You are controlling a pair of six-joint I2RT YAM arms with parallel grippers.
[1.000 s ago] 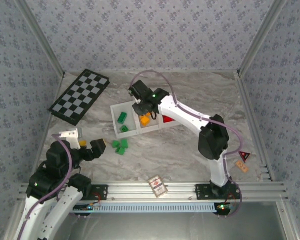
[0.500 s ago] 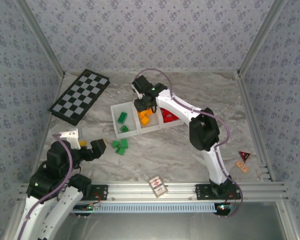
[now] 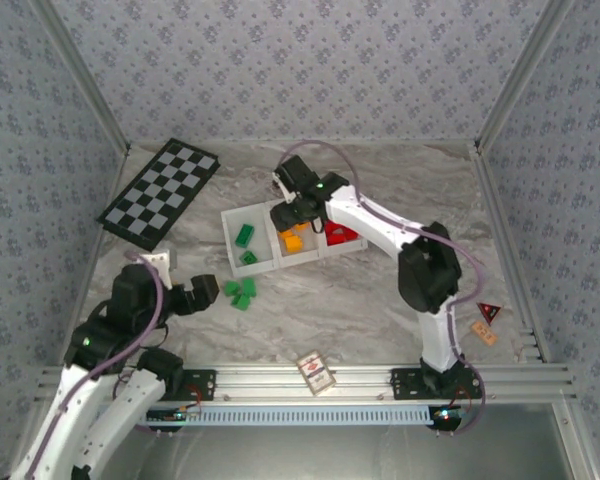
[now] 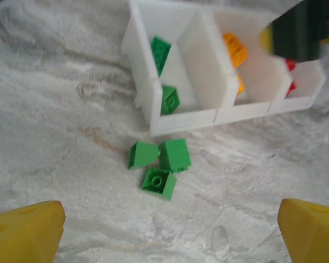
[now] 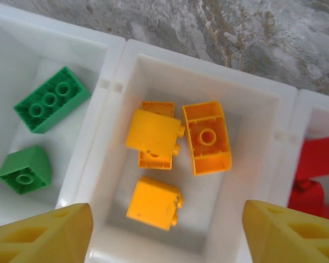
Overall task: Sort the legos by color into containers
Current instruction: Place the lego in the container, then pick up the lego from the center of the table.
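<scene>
Orange legos (image 5: 153, 137) free in middle container (image 5: 203, 63) under right gripper (image 5: 167, 230), jaws newly spread; left gripper (image 4: 167, 230) agape, nearer green legos (image 4: 159, 161).

My fingertips (image 5: 38, 233) are yellow. The white tray (image 5: 116, 55) holds green bricks (image 5: 52, 98) at its left end, orange bricks (image 5: 153, 134) in the middle, red bricks (image 5: 318, 159) at its right end. The table (image 3: 360, 300) is grey-veined marble (its checkerboard (image 3: 160, 192), far-left corner, black and white).

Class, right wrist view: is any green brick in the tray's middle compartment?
No, the middle compartment holds orange bricks; the green bricks lie in the neighbouring one.
</scene>
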